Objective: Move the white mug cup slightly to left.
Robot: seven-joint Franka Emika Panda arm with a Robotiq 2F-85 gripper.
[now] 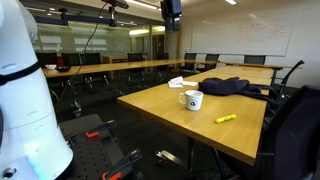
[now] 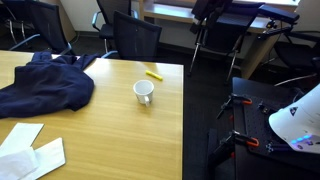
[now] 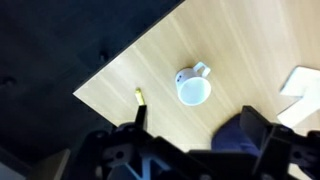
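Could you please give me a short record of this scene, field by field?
mug: white mug cup, upright on the wooden table
gripper: gripper open, well above the table, holding nothing
contact: gripper and mug apart
nearby: yellow marker, dark blue garment, white papers
task state: mug not yet grasped

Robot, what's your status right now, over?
Gripper open, empty, above the table. White mug cup upright, untouched. Yellow marker and dark jacket nearby, both clear of it.

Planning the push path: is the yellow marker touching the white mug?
No, in the wrist view the yellow marker lies well apart from the white mug.
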